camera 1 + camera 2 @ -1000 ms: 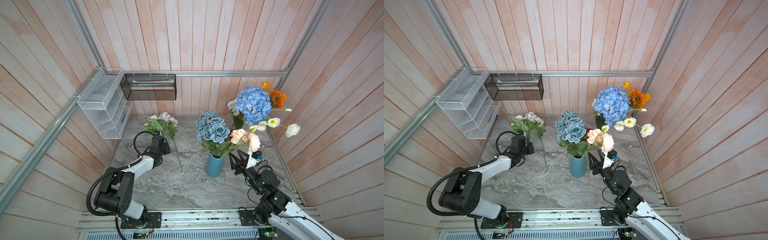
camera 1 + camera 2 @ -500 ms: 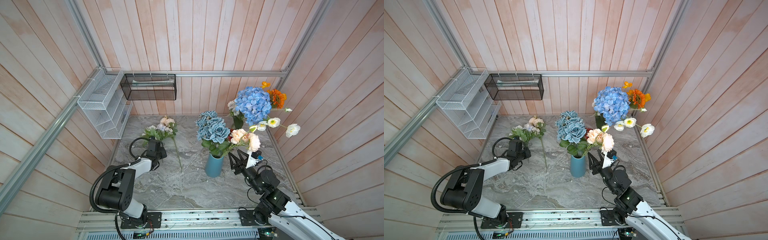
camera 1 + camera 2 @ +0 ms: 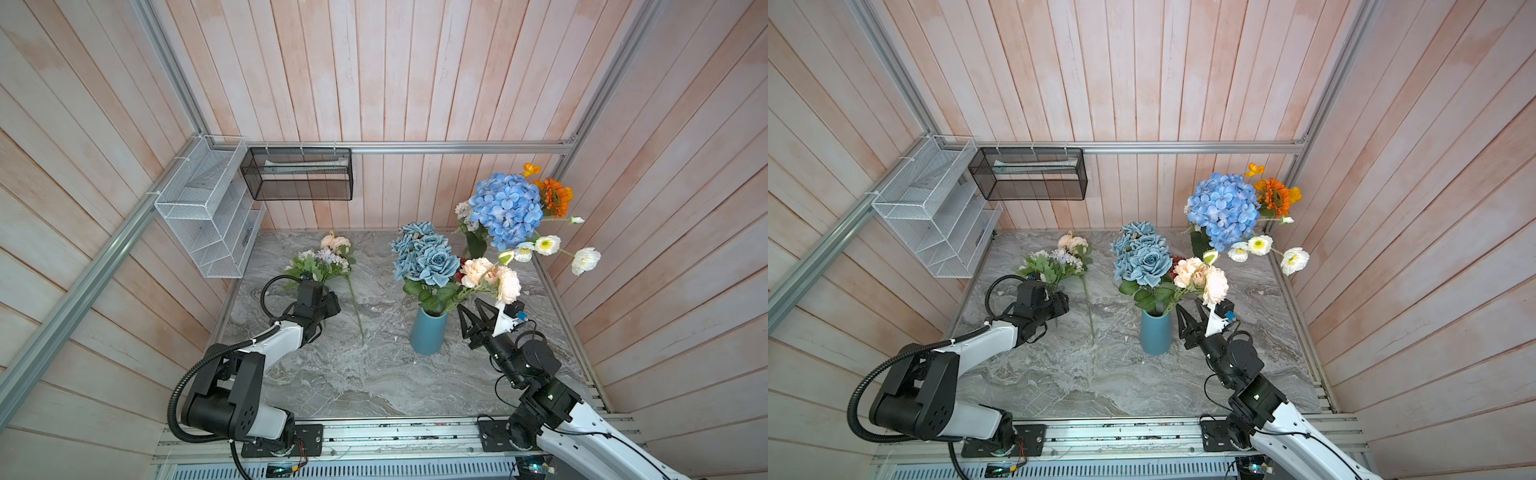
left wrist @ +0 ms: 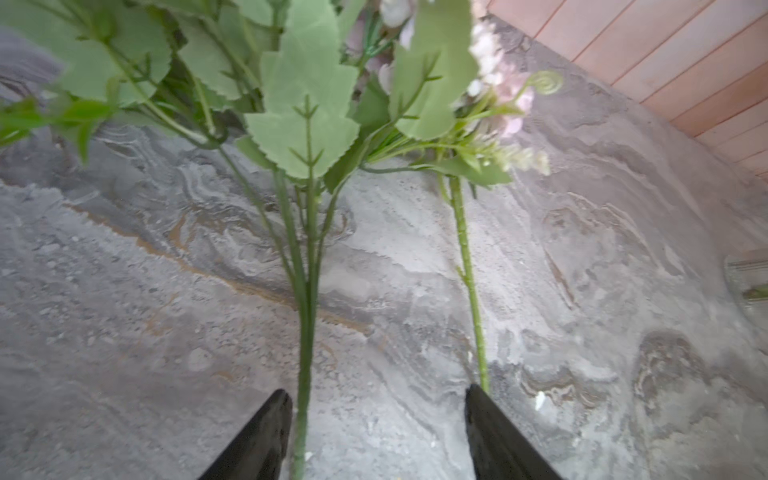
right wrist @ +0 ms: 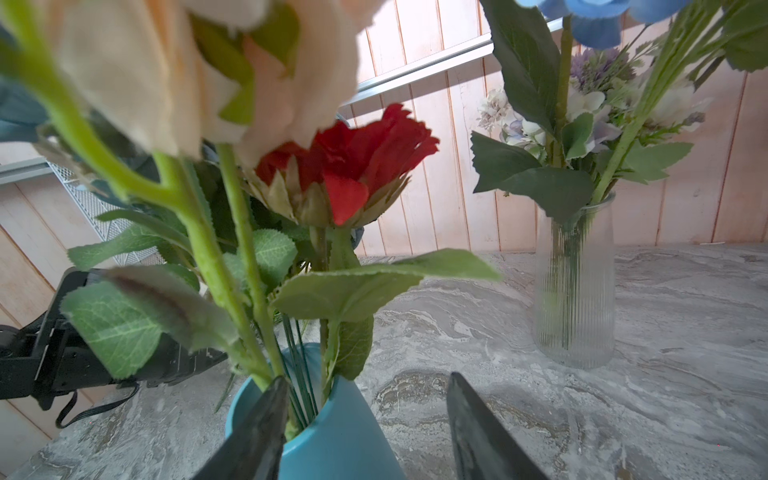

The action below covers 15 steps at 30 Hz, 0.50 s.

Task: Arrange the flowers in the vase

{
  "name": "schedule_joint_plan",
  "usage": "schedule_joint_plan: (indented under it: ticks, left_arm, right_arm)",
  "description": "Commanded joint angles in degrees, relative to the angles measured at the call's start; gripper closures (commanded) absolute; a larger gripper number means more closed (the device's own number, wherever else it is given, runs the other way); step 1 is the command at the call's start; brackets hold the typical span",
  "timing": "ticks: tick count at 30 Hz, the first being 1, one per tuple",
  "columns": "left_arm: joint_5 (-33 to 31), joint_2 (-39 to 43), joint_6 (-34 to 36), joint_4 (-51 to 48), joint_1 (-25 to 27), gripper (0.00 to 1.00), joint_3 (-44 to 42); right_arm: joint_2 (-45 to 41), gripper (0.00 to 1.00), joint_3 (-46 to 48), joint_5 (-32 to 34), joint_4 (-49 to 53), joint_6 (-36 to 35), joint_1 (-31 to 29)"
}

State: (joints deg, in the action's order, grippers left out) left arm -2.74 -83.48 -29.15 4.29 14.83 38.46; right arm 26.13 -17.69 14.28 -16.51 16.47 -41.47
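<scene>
Left gripper (image 4: 376, 390) jaws apart astride lilac bunch (image 4: 306, 332) stem, lying by left edge of table (image 3: 332, 374); right gripper (image 3: 469, 305) gapes empty beside blue vase (image 3: 428, 336): centre stem, close low, lift clear of neighbouring peach flower (image 4: 467, 270).

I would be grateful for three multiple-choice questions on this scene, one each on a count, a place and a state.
1. How many vases stand on the table? A. one B. two C. three
2. Where is the red flower? A. in the blue vase B. in the glass vase C. flat on the table
3. The left end effector is: A. open around a stem B. shut on that stem C. gripping a vase

Answers: 1 B, the blue vase and the glass vase; 2 A, its stem runs into the blue vase's mouth; 3 A, its fingers stand apart beside the stem.
</scene>
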Motion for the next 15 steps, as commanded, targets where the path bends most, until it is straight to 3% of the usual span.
schedule_joint_plan:
  ticks: [1, 15]
  left_arm:
    - [0.78, -2.60, 1.11, 0.71, 1.54, 0.32, 4.20]
    - [-0.24, -24.10, 2.44, 1.02, 5.56, 0.34, 19.18]
  right_arm:
    - [-0.44, 0.40, -1.13, 0.29, -1.88, -0.50, -0.11]
    - [-1.98, 0.40, -1.41, 1.15, -1.38, -1.11, -0.14]
